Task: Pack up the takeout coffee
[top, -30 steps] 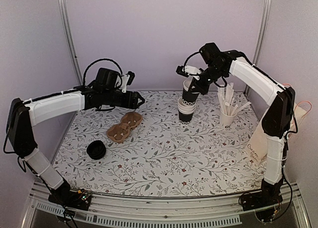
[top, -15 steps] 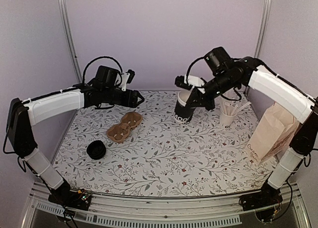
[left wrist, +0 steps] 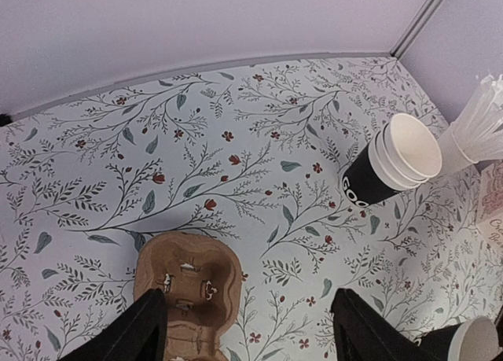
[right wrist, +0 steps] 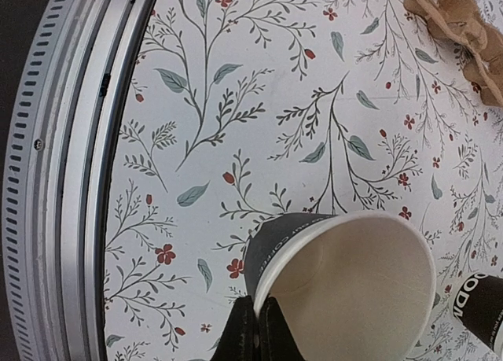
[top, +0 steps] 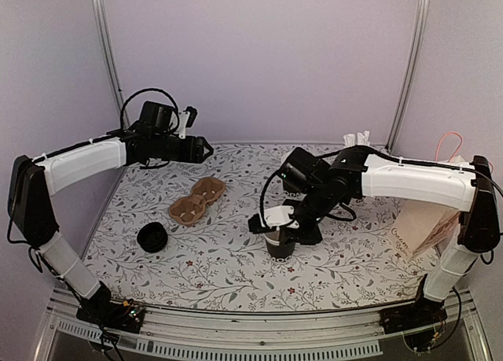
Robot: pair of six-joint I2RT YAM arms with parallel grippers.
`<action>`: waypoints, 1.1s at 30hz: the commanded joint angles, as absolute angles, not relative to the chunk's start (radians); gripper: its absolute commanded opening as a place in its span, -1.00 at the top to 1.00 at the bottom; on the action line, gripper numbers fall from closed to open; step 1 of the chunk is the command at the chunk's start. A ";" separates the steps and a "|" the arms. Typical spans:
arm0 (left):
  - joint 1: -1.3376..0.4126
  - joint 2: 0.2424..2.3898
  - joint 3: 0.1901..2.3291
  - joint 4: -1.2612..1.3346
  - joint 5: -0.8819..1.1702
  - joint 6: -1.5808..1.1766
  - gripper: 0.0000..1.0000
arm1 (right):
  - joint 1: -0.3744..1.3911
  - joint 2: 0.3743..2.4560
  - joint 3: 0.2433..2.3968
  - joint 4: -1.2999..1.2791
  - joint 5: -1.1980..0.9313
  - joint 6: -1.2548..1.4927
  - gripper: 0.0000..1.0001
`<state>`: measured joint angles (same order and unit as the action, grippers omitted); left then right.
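One cup [right wrist: 346, 286], lidless and tilted, low over the near middle of the worktop [top: 236, 278], right jaws clamped on its rim. Left jaws apart, empty, over the cardboard tray [top: 196, 201], far left. We judge the thin rim pinch may slip or buckle, toppling the cup.

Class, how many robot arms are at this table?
2. The left arm reaches over the far left corner; the right arm stretches to the middle, its gripper pinching a paper cup.
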<state>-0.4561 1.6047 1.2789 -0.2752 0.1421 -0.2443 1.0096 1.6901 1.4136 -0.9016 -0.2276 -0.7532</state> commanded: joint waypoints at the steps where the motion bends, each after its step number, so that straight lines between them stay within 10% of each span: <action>1: -0.447 1.587 1.299 -0.283 0.162 -0.255 -0.49 | 1.048 1.695 1.411 -0.862 -0.192 -0.769 0.95; 23: -0.443 1.571 1.299 -0.293 0.145 -0.252 -0.48 | 1.100 1.673 1.402 -0.892 -0.188 -0.795 0.44; 33: -0.456 1.505 1.324 -0.481 0.039 -0.302 -0.28 | 0.721 1.364 1.235 -0.792 -0.531 -0.738 0.24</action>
